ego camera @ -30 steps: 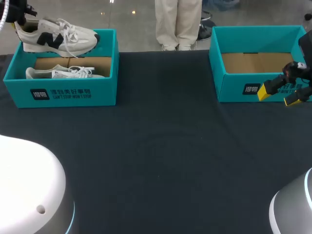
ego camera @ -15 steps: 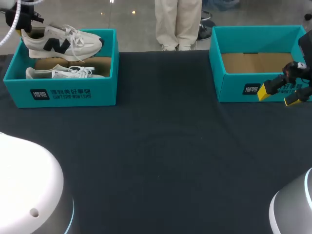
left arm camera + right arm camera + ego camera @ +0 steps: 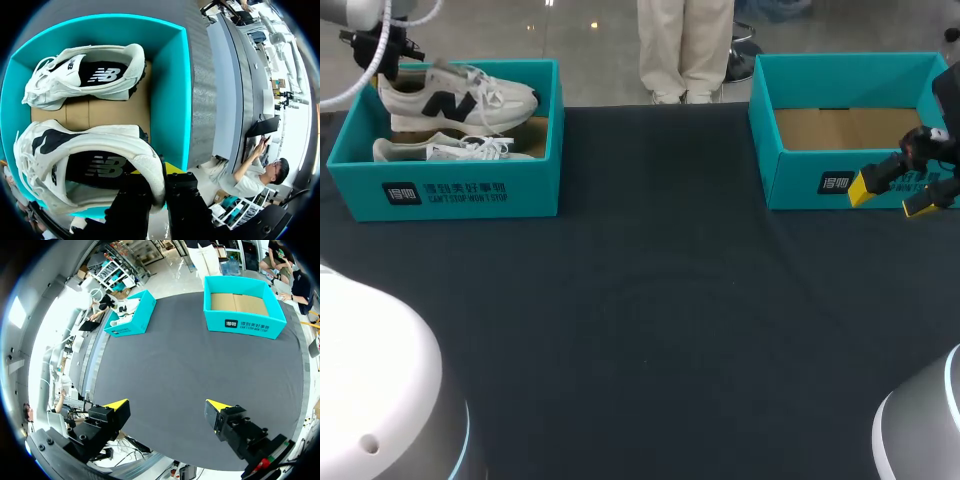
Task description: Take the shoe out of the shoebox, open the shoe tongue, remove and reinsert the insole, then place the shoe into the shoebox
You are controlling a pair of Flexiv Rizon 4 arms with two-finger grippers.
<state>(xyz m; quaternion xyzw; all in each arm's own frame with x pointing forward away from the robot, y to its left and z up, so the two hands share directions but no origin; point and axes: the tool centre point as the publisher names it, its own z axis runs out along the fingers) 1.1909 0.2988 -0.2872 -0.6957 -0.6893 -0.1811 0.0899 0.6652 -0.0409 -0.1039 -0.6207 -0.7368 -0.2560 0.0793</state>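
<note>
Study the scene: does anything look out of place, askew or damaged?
Only one thing: a shoe hangs above the left shoebox, gripped at its heel by the left gripper, instead of resting beside its mate. Nothing looks damaged.

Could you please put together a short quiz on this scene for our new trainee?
1. True or false: the right shoebox holds a shoe.
2. How many shoes rest on the floor of the left shoebox? A) none B) one C) two
3. Fill in: the left gripper holds the raised shoe by its ____.
Key: 1 false; 2 B; 3 heel.
</note>
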